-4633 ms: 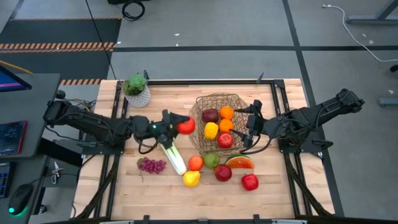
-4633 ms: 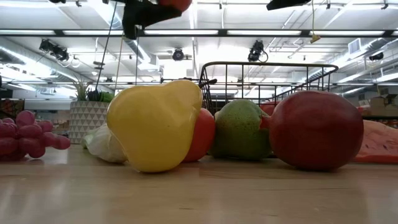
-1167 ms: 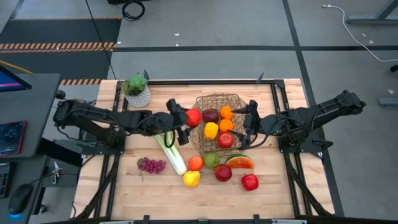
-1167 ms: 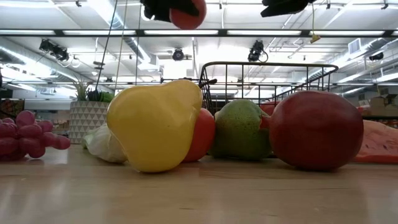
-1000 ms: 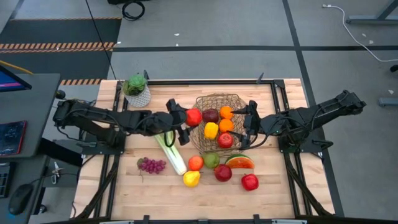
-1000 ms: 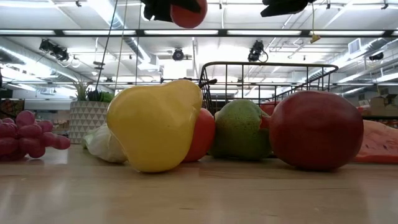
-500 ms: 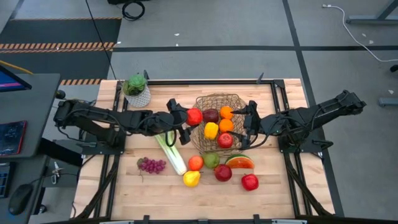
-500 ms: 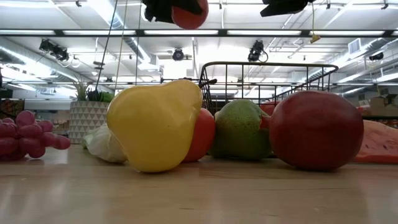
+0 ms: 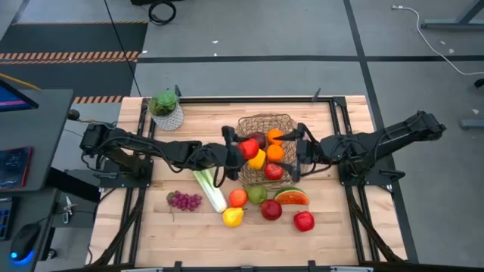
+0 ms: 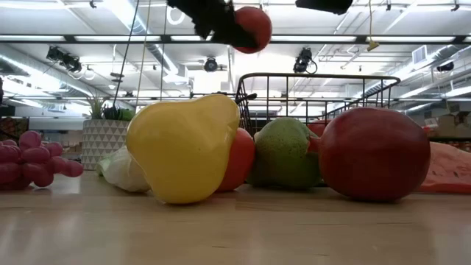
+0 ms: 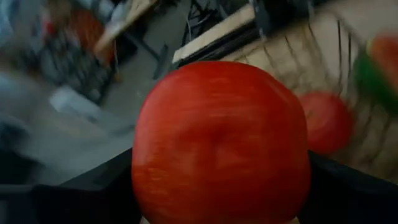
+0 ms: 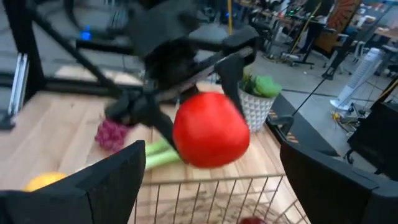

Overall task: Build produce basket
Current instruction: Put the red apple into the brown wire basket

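My left gripper is shut on a red apple, holding it over the left rim of the round wire basket. The same apple fills the left wrist view and hangs high in the low view. In the basket lie a dark red apple, two oranges, a yellow pepper and a red apple. My right gripper stands open at the basket's right rim with nothing between its fingers. My left gripper pinches the red apple between its two fingers, one on each opposite side. The fingers come from the table's left, close to level and slanting a little down. The apple is lifted clear, above the basket's left rim.
On the table near the basket lie a leek, purple grapes, a small orange fruit, a green pear, a yellow fruit, a watermelon slice and two red apples. A potted plant stands far left.
My left gripper has carried the red apple toward the table's right edge and a little down, from beside the basket to over its left rim. The wrist has rolled as it went. The hold on the apple is unchanged.
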You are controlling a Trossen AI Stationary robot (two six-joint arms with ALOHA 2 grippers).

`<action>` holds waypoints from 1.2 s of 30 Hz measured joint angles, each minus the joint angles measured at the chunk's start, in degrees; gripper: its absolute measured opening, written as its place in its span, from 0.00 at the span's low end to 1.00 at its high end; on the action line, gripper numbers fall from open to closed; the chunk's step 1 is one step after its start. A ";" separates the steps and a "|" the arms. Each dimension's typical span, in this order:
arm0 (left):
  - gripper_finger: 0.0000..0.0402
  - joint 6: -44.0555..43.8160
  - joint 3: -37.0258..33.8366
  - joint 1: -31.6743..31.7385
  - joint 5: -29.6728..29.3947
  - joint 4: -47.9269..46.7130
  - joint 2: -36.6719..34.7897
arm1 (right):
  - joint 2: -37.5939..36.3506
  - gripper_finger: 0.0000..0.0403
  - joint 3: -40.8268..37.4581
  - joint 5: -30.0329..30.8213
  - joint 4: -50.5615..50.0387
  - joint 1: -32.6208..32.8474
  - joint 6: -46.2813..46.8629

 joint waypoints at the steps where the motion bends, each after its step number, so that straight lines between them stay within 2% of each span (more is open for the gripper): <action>1: 0.79 5.51 -0.02 0.02 -0.22 0.51 0.00 | 0.00 0.93 -0.02 -0.20 0.49 -0.37 0.87; 5: 0.79 23.37 -0.02 0.05 -0.27 5.42 -0.02 | 0.02 0.93 -0.04 -1.06 0.94 -1.77 4.92; 9: 0.79 34.71 -0.02 -0.39 0.06 11.03 -0.05 | 1.62 0.94 -0.13 -1.25 1.25 -2.74 6.71; 16: 0.79 54.03 0.00 -0.15 0.77 12.97 0.88 | 4.24 0.99 -0.13 -1.63 7.05 -2.86 6.83; 20: 0.79 58.78 -0.02 -0.24 0.81 13.06 1.01 | 4.26 0.99 -0.13 -2.81 7.74 -2.59 8.01; 36: 0.79 68.81 -0.02 -1.11 0.98 12.94 0.99 | 9.01 0.99 -0.11 -3.16 9.16 -3.91 7.01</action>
